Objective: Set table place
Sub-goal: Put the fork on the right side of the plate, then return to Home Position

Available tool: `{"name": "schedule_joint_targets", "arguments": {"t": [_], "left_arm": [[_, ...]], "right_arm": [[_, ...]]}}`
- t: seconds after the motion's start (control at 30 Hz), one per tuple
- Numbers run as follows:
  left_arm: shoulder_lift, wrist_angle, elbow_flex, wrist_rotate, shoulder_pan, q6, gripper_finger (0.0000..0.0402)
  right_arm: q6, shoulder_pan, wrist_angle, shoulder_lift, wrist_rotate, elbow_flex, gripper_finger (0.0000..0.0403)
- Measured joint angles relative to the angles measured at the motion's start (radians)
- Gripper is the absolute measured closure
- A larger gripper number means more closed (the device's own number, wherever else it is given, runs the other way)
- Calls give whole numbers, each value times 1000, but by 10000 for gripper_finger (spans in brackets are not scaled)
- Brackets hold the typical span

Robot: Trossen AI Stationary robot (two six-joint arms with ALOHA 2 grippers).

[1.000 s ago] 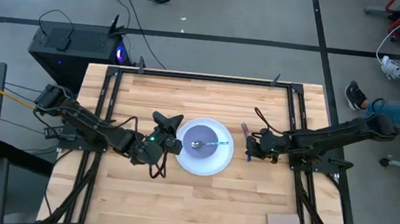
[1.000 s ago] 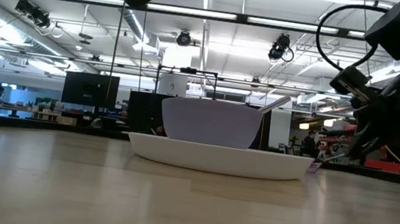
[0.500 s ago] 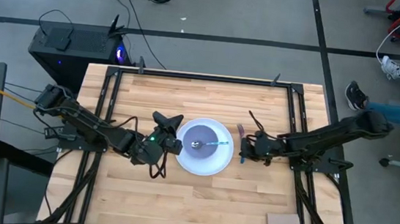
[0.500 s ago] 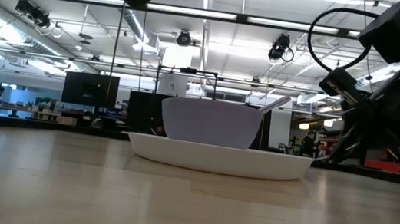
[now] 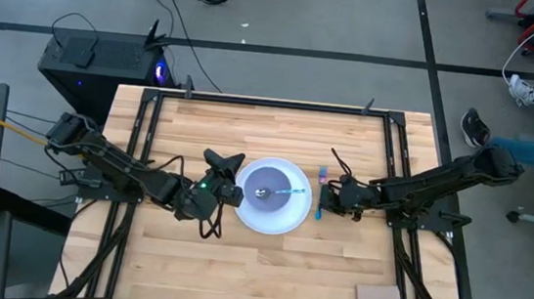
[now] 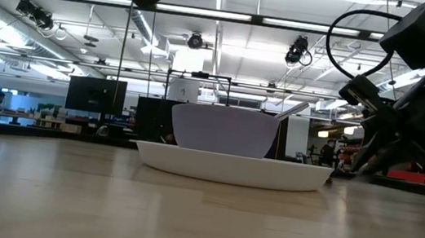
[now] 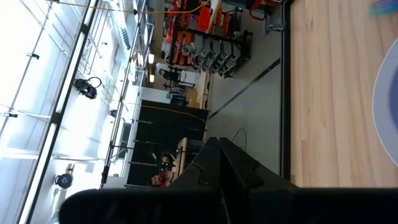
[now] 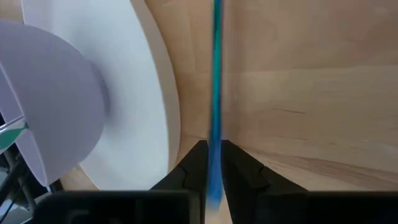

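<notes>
Only the right wrist view shows right gripper [image 8: 211, 163] fingers opening around the fork [image 8: 216, 87].

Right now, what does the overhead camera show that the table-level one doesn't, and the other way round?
Only the high view shows the fork lying on the table beside the plate, at the right gripper, and the waiting left gripper. Only the low view shows the room behind. Both show the plate, the bowl on it, and the spoon.
</notes>
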Motion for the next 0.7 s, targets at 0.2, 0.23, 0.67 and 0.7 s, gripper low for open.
{"name": "schedule_joint_targets", "arguments": {"t": [0.2,0.23,0.67,0.7], "left_arm": [[0,0,0,0,0,0,395],[0,0,0,0,0,0,397],[-36,-2,0,1,-1,-54,397],[-49,0,0,2,-1,-68,398]], "right_arm": [[-15,0,-14,0,0,0,345],[-32,0,-16,0,0,0,344],[-423,46,-18,-88,-20,1,391],[-455,50,-17,-98,-16,1,394]]}}
